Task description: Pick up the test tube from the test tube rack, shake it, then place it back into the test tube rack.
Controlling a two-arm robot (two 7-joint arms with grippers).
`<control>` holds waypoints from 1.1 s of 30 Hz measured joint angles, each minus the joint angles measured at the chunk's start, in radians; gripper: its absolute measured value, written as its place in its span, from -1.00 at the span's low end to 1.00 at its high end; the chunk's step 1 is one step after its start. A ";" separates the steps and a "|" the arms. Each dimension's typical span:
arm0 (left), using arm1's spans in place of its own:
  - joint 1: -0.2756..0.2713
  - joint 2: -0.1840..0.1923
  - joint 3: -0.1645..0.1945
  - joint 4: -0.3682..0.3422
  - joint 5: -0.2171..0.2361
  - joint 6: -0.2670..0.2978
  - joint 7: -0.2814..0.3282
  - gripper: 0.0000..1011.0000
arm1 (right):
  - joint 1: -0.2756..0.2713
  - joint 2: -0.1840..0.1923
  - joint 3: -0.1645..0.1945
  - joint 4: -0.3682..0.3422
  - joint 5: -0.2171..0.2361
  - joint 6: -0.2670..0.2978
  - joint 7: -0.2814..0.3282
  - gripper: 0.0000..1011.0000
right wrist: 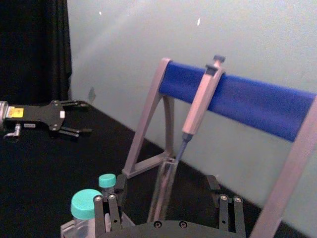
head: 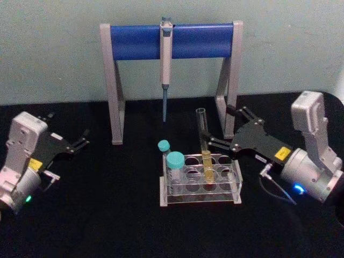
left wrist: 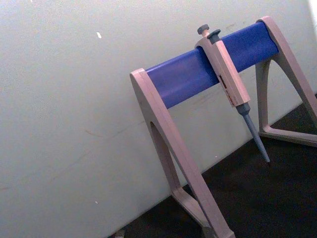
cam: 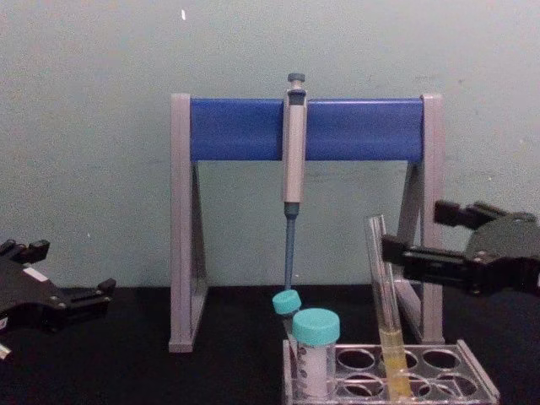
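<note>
- The test tube rack (head: 200,194) sits on the black table (head: 107,220), front and centre, nearest the robot.
- 2 teal-capped tubes (head: 174,161) stand at the rack's left end, the larger in front and the smaller just behind it.
- The test tube (head: 204,141) stands in a hole near the middle of the rack, leaning slightly. Yellow-orange liquid fills its lower part, and its open top rises well above the rack.
- The right gripper (head: 221,125) is just to the right of the rack, level with the tube's upper half, with its fingers spread apart. In the right wrist view the tube stands between the 2 fingers and is not clamped. In the chest view 1 fingertip is just beside the glass; I cannot tell whether it touches.
- The left gripper (head: 69,129) is far out to the left above the table, well apart from the rack, with its fingers parted and nothing in them.
- Behind the rack stands the grey-and-blue pipette stand (head: 115,97), with 1 pipette (head: 166,59) hanging from its blue bar, tip down.
- Farthest back is a pale green wall (head: 54,48).
</note>
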 joint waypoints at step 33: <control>0.000 0.000 0.000 0.000 0.000 0.000 0.000 0.98 | 0.056 -0.112 0.016 0.071 -0.041 0.209 0.011 0.98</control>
